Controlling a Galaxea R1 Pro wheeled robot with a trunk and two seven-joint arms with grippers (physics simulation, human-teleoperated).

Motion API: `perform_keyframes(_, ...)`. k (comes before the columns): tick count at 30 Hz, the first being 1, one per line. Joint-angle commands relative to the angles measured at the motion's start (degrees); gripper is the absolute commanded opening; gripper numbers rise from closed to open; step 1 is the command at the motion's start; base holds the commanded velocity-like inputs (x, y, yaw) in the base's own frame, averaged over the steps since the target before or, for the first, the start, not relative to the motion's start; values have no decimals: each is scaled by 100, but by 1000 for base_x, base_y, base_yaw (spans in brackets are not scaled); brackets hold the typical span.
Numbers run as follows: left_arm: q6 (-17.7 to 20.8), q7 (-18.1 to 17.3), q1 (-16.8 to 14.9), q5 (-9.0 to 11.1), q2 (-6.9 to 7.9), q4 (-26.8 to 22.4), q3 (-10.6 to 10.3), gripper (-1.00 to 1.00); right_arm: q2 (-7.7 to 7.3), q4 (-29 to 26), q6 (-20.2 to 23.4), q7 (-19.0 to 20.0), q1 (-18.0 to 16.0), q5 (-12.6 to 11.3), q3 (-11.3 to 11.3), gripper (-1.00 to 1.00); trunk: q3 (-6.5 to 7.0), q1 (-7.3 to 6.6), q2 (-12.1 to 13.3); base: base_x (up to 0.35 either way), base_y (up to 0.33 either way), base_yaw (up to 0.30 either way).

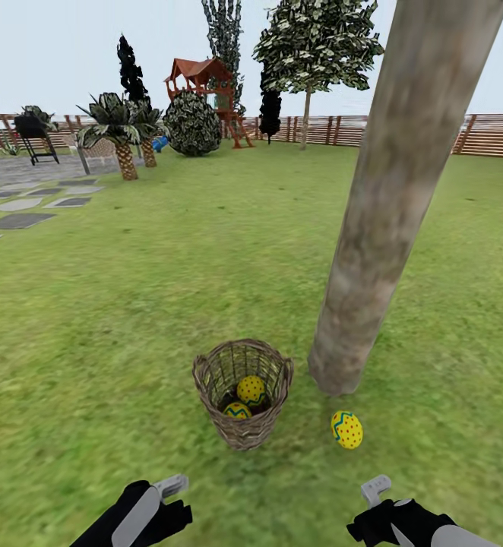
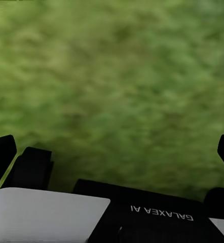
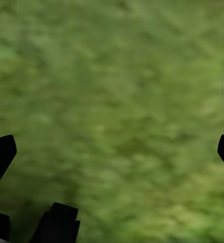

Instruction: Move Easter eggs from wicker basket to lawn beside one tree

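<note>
The basket (image 1: 242, 393) stands upright on the lawn (image 1: 130, 304), near the middle of the scene, just left of the foot of the tree (image 1: 403, 190). Two eggs (image 1: 251, 390) lie inside it, one higher and a little further right, the other (image 1: 237, 410) lower and partly hidden by the near wall of the weave. The third egg (image 1: 346, 429) lies on the grass to the right of the basket, close to the base of the trunk on its near side but not touching it.

Both arms are low at the near edge. The left gripper (image 1: 172, 486) hangs over bare grass, near and left of the basket, well short of it. In its wrist view the two dark fingertips (image 2: 1, 154) sit at opposite edges with blurred grass between them: spread wide, holding nothing, touching nothing. The right gripper (image 1: 376, 488) hovers over grass nearer than the loose egg and apart from it. Its fingertips (image 3: 0, 154) are likewise far apart at the edges of its wrist view, empty, with grass (image 3: 117, 111) beneath.

Far off, a slatted fence (image 1: 495, 135) runs across the back, with a red-roofed play tower (image 1: 204, 83), palms (image 1: 118, 125) and grey paving slabs (image 1: 20, 220) on the left.
</note>
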Motion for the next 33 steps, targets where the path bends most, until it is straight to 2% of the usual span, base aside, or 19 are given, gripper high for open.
perform_keyframes(1,2,55,-4,60,7,-11,-37,100,-1,-5,23,24,-2,39,-49,100,14,-23,39,0,0,0)
perform_keyframes(7,-1,62,-4,59,12,-2,-37,100,-1,-3,19,24,-2,39,-48,100,121,-155,280,0,0,0)
perform_keyframes(15,-15,62,-4,52,13,17,-44,100,-1,-10,27,24,-2,60,-43,100,121,-155,280,0,0,0)
perform_keyframes(17,-16,56,-4,49,3,179,-30,100,-1,-11,29,20,-2,77,-41,100,121,-155,280,0,0,58)
perform_keyframes(21,-21,50,-5,43,-1,371,-20,100,6,-10,36,11,-2,82,-41,100,121,-155,280,0,0,226)
perform_keyframes(29,-25,45,-4,42,-6,404,-19,100,8,-5,37,7,-2,83,-41,100,121,-155,280,0,0,288)
perform_keyframes(33,-25,44,-4,44,-4,403,-18,100,8,-8,34,13,-2,83,-41,100,121,-155,280,0,0,124)
